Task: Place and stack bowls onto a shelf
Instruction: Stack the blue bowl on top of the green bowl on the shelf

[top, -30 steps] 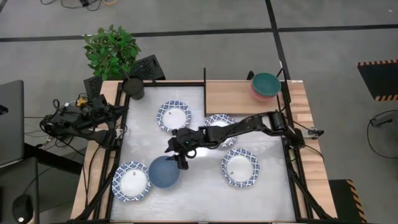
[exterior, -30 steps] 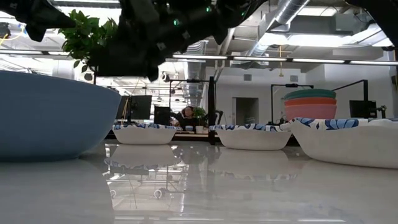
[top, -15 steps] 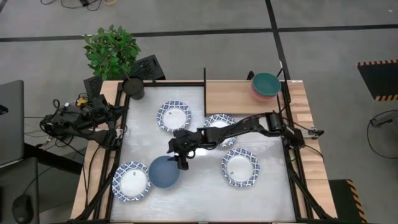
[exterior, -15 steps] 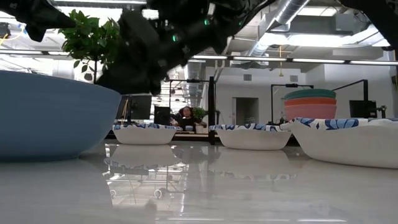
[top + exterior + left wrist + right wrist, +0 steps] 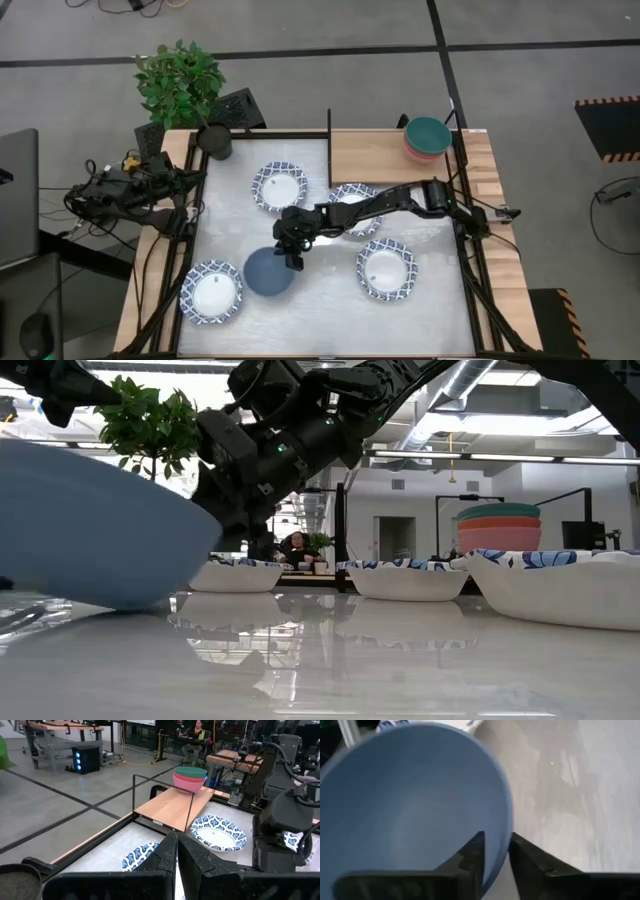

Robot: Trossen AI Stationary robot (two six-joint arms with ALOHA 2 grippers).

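Observation:
The blue bowl (image 5: 268, 272) sits tilted on the white tabletop, left of centre; it fills the left of the low view (image 5: 90, 530). My right gripper (image 5: 293, 258) is closing on its rim. Several white bowls with blue rims (image 5: 212, 291) (image 5: 279, 186) (image 5: 387, 268) rest on their bases on the table, one (image 5: 352, 200) partly under my right arm. The wooden shelf (image 5: 380, 155) at the far right carries a stack of a green, a red and a pink bowl (image 5: 428, 137). My left gripper (image 5: 176, 855) is shut and empty, parked off the table's left edge. My right gripper is closing on the blue bowl's rim (image 5: 504, 827), on the bowl's far right side. One finger (image 5: 472, 855) is inside the bowl and the other (image 5: 532, 862) outside. The fingers slant down from the table's right. The bowl is tilted, its underside (image 5: 135, 600) on the table.
A potted plant (image 5: 180, 85) and a dark pot (image 5: 214, 141) stand at the far left corner. Black posts (image 5: 329, 130) frame the shelf. Bare tabletop (image 5: 320, 310) lies along the near edge.
My right gripper has come down onto the blue bowl's rim. The bowl has tipped out of level and slid a little toward the table's right, away from the near-left white bowl.

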